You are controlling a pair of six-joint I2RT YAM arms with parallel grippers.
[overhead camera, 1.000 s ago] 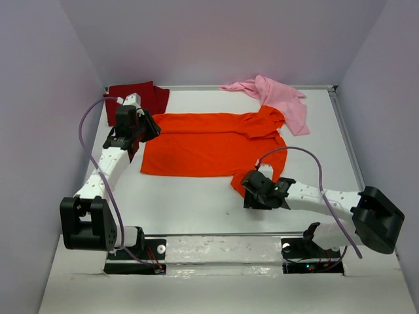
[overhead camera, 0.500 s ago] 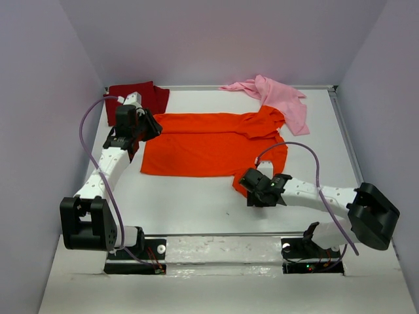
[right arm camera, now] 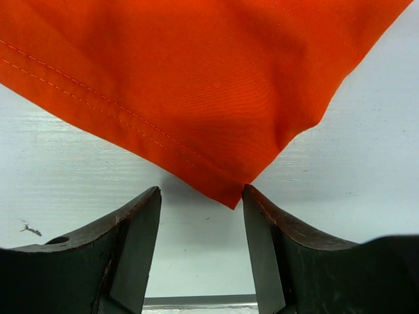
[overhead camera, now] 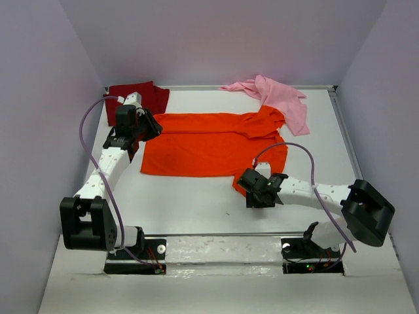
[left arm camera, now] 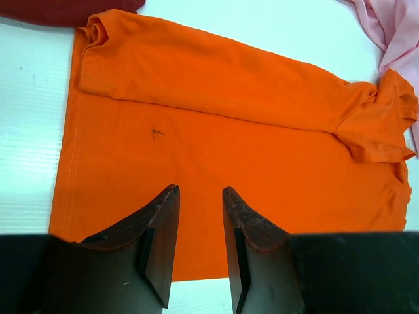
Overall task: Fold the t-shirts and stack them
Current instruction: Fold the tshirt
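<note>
the step in hand looks like the fold of the orange t-shirt (overhead camera: 209, 147), which lies spread across the middle of the table (overhead camera: 196, 203) with its far strip (left arm camera: 216, 78) already turned over onto the body. the dark red t-shirt (overhead camera: 141, 98) sits folded in the far left corner, and the pink t-shirt (overhead camera: 278, 98) lies crumpled at the far right, one edge overlapping the orange sleeve.

the right gripper (right arm camera: 200, 193) is low at the near right corner (right arm camera: 232, 199) of the orange shirt. its jaws stand apart with the tip of the corner between them, and they hold nothing. the left gripper (left arm camera: 200, 191) hangs over the left part of the shirt, jaws also apart and empty, above the cloth and not touching it.

the next move probably calls for the right jaws to close on that corner, catching the stitched hem and not just the tip. the left gripper would need a matching hold near the left hem (left arm camera: 69, 144) so that the cloth lifts evenly.

there is bare table in front of the shirt, toward the arm bases, and to its right. the far side is tight, with the red shirt just beside the orange one's far left corner and the pink one touching on the right. a fold toward the far edge would risk dragging either.
</note>
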